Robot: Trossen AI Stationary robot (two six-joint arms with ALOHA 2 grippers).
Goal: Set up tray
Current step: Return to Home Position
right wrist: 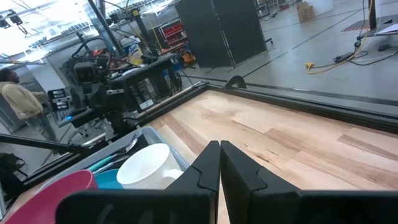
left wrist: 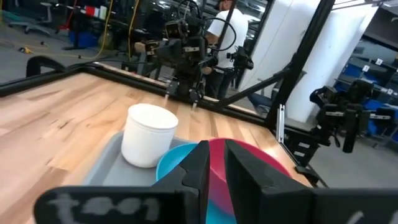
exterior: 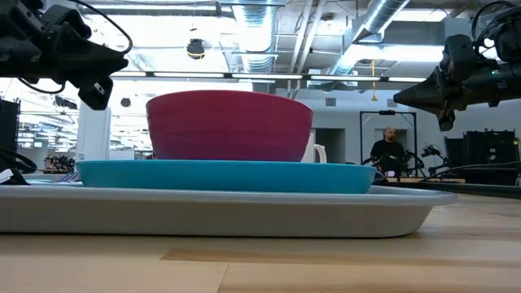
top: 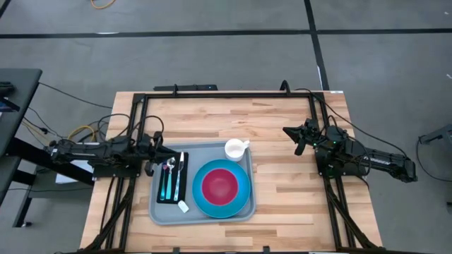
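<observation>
Tray (top: 162,214) toward left arm (top: 106,152), rim beside it; bare table (top: 282,197) before right arm (top: 360,156).

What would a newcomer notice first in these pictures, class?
Seen from above, the red bowl on the blue plate stands out, filling the right half of the grey-blue tray. On its left half lies a black napkin with cutlery; a white cup stands in one corner. The left gripper hovers at the tray's left edge, the right gripper over bare table.

Loaded tray (top: 161,213) on wooden table (top: 282,204) between left claw (top: 150,168) and right claw (top: 292,137)
</observation>
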